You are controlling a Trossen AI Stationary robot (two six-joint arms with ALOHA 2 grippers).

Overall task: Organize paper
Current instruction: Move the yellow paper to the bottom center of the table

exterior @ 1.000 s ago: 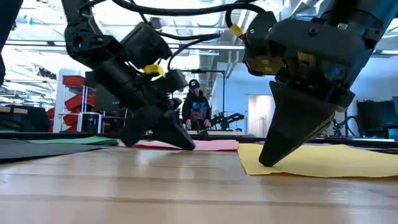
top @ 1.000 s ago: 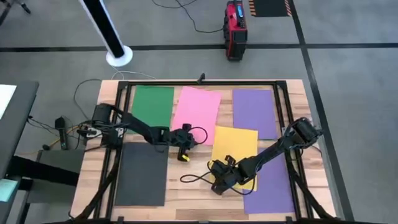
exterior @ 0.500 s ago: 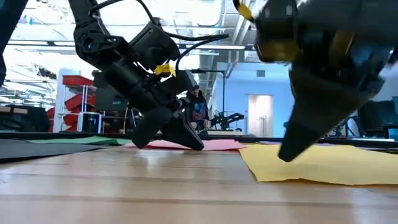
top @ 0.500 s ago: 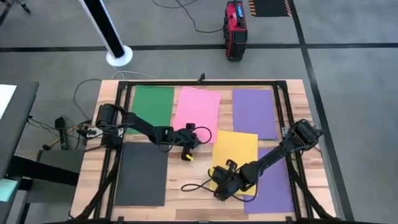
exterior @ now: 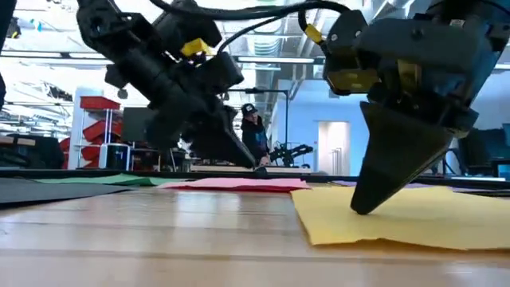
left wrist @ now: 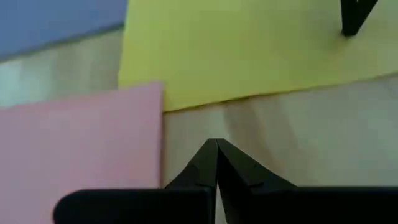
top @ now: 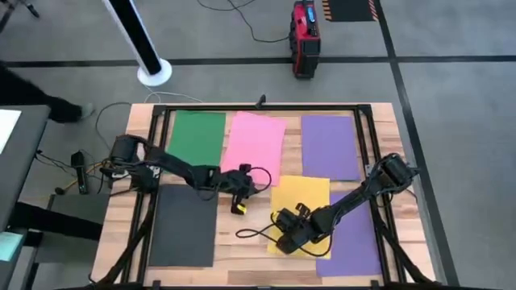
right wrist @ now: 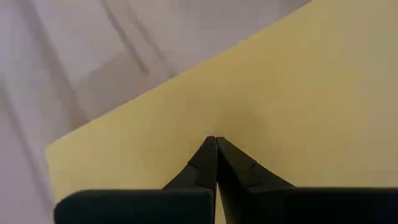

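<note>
At the near edge of the pale wooden table [top: 242, 262], the dark grey sheet [top: 183, 225] lies flat on the left and a purple sheet [top: 352, 238] on the right, both with their long axes running from front to back. Between them the yellow sheet [top: 300, 211] lies the same way, slightly skewed, its right edge over the purple one. The right gripper [top: 284, 235] presses its tip down on the yellow sheet's near left part, fingers drawn together to a point; the paper looks matte and smooth, its near edge a little wavy in the low view. Just beyond, the left gripper [top: 256, 187] has its fingers together too, its tip over bare wood beside the near right corner of the pink sheet [top: 255, 145]. Along the far side lie the green sheet [top: 198, 135], the pink one, tilted slightly, and a second purple sheet [top: 330, 145], all thin rectangles lying lengthwise front to back.
</note>
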